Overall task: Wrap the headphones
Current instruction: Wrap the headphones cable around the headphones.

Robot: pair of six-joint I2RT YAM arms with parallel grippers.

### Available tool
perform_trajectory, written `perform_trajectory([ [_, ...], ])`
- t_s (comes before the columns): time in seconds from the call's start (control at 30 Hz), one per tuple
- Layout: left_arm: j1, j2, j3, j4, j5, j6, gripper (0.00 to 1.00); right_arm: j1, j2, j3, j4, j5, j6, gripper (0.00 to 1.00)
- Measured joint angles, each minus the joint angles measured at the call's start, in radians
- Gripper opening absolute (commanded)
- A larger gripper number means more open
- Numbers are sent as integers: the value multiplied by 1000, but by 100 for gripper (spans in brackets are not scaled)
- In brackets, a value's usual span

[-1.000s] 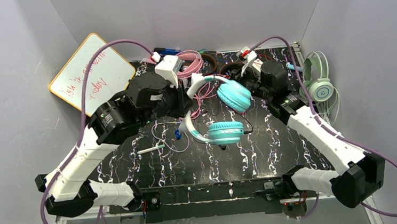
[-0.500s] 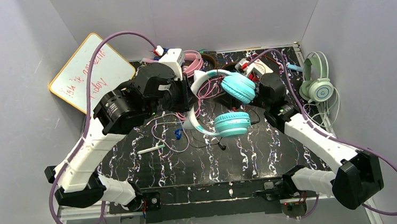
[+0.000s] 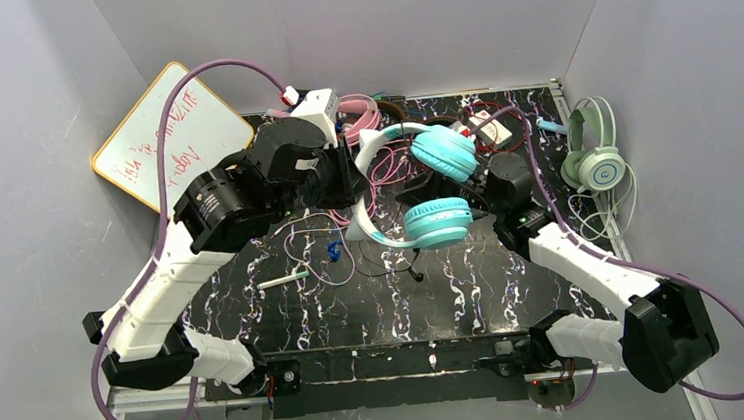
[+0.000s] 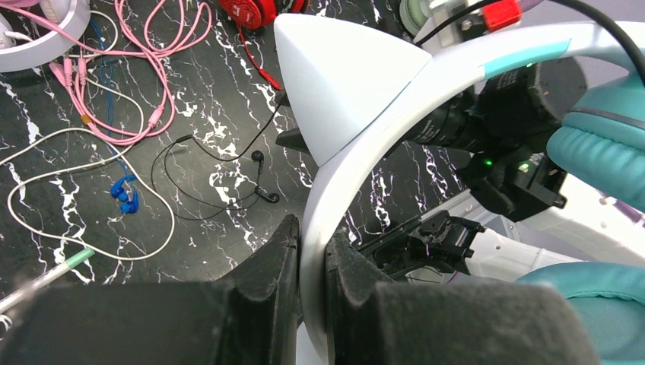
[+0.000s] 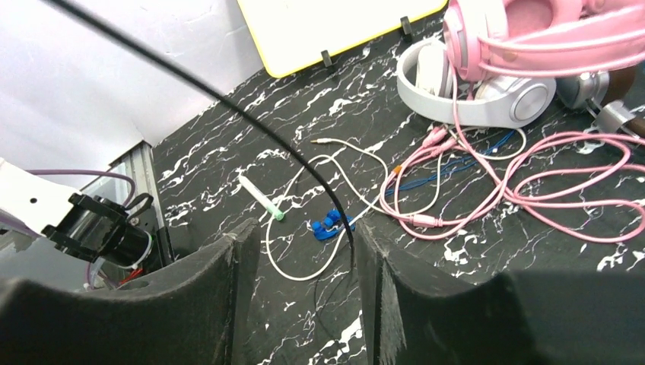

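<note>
Teal headphones (image 3: 439, 220) hang in the air above the middle of the black marbled table. The left gripper (image 4: 312, 255) is clenched on their white headband (image 4: 395, 106). The right gripper (image 5: 304, 258) gapes, a black cord (image 5: 228, 106) running loose between its fingers.

Teal headphones (image 3: 437, 223): headband smooth glossy white plastic, cushions matt (leather-like). Table (image 3: 406, 308): black marbled, slight sheen.

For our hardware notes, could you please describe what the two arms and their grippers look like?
Both the left arm and right arm have white links with bulky black joint housings. A purple cable loops along each. The left gripper and right gripper have dark, matte, wedge-shaped fingers.
</note>
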Motion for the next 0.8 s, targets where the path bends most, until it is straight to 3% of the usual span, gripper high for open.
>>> perform_trajectory([
  [0.17, 0, -3, 0, 6, -5, -21, 0, 0, 31, -69, 70, -7, 45, 61],
  [0.33, 0, -9, 0, 26, -4, -42, 0, 0, 50, -122, 128, -3, 79, 77],
  [0.8, 0, -20, 0, 53, -4, -82, 0, 2, 235, -129, 339, 2, 162, 69],
])
